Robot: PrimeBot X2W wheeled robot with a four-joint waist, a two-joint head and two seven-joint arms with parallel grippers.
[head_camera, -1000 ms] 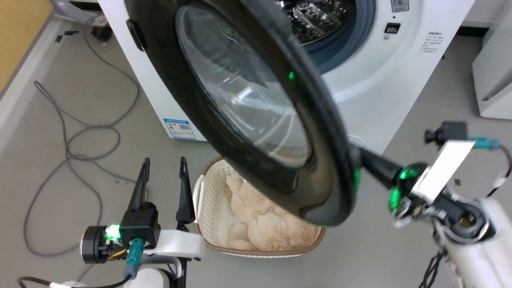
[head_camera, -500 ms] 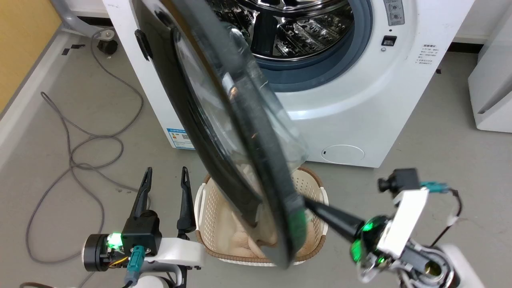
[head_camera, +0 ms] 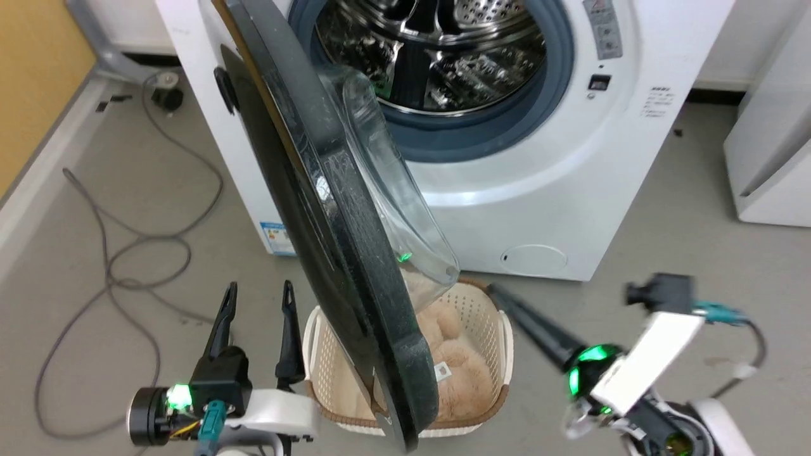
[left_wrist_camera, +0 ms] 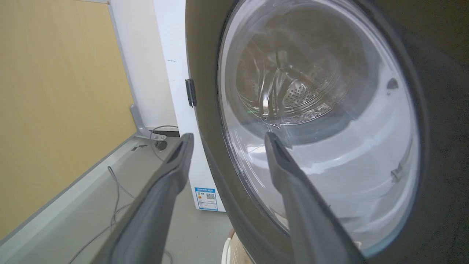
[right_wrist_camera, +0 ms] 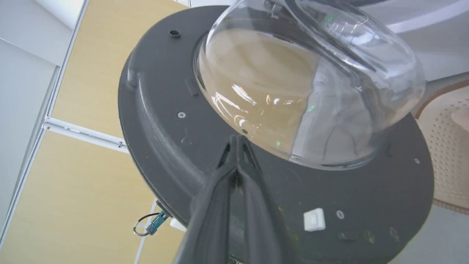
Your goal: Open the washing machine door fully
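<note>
Head view: the door (head_camera: 329,209) stands about half open, hinged at the washer's (head_camera: 557,190) edge on our left. Our left gripper (head_camera: 260,286) waits spread and empty outside it. Our right gripper (head_camera: 497,292), pinched closed on nothing, points at its inner side.

Left wrist view: the door's outer face looms close.

Right wrist view: the closed gripper aims near the base of the bowl (right_wrist_camera: 311,84), and we cannot tell whether it touches.

Next, we judge, open our right gripper and draw it back from the door.

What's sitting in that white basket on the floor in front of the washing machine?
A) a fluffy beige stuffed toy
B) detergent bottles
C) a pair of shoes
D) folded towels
A: in the head view, a fluffy beige stuffed toy with a small white tag lies in the basket, partly hidden behind the edge of the washing machine door.
</note>
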